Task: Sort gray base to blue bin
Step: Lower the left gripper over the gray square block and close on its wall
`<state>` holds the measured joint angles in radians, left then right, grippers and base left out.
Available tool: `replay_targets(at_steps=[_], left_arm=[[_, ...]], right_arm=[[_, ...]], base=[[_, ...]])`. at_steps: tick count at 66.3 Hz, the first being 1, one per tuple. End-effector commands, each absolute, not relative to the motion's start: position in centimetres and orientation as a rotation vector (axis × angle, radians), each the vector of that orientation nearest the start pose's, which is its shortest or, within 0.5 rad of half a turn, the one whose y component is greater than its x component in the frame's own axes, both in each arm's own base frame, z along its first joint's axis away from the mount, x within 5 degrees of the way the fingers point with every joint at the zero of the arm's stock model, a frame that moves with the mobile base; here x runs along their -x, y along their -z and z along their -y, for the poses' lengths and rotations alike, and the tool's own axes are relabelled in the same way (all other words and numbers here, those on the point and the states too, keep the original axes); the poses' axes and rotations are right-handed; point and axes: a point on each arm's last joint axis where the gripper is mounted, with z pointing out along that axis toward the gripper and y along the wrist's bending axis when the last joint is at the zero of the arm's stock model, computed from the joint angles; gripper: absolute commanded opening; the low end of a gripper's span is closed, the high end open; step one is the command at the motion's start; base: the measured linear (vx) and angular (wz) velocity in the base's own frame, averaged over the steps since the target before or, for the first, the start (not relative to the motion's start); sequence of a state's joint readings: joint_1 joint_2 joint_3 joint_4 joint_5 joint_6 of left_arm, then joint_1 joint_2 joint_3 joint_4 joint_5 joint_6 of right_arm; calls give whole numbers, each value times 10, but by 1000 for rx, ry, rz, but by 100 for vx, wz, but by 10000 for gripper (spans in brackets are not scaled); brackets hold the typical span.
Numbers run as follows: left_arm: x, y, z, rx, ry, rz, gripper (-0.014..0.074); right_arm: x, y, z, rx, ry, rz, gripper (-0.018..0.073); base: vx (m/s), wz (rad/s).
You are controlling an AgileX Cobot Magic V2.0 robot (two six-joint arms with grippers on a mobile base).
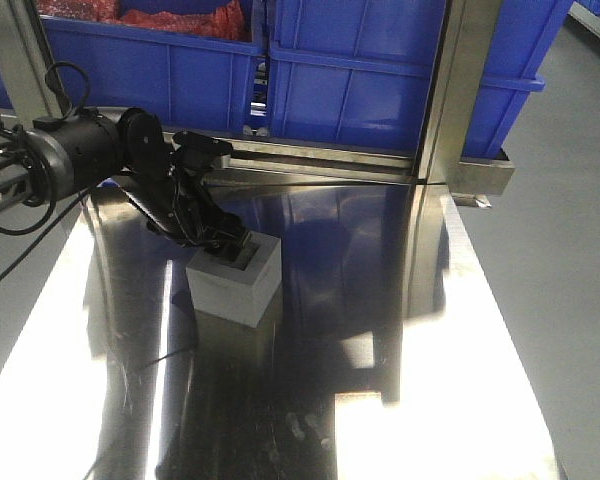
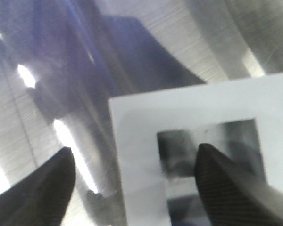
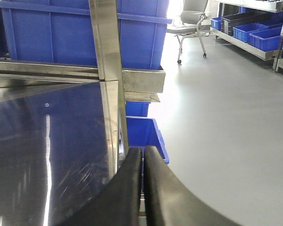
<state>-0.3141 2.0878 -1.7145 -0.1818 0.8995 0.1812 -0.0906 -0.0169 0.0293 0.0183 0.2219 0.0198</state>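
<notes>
- Gray base wall sits between the fingers of my left gripper, spread wide: one inside the recess, one outside.
- I should sink deeper, then clamp squarely.

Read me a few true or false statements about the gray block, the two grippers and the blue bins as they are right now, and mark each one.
The gray base stands on the steel table, recess up. True.
The left gripper is shut beside the base. False: it is open, straddling one wall, with one finger in the recess.
The right gripper holds the base. False: its fingers are together with nothing between them.
Behind the table stand blue bins. True.
</notes>
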Motion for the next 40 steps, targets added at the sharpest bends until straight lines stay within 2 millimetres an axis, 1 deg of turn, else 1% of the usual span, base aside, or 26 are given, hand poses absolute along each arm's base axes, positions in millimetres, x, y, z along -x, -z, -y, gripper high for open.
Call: replay_targets(at_steps=[1,19,25,32,40], left_arm=[[-422,-254,153,-557,274,-2618,480],[-420,-253,153,-563,273,-2635,480],[-420,-253,153,-563,273,-2636,461],[-420,-252,153,-566,273,-2644,401],[-419,-252,153,-571,273,-2656,286]], right_arm=[[-56,-191,5,-92,50,-1640,-5],[-56,-191,5,-92,50,-1640,-5],[-56,-191,5,-92,50,-1640,-5],[-56,-191,5,-92,50,-1640,-5],[-56,-191,5,-92,50,-1640,-5]], base=[[0,0],[0,0],[0,0],[0,0],[0,0]])
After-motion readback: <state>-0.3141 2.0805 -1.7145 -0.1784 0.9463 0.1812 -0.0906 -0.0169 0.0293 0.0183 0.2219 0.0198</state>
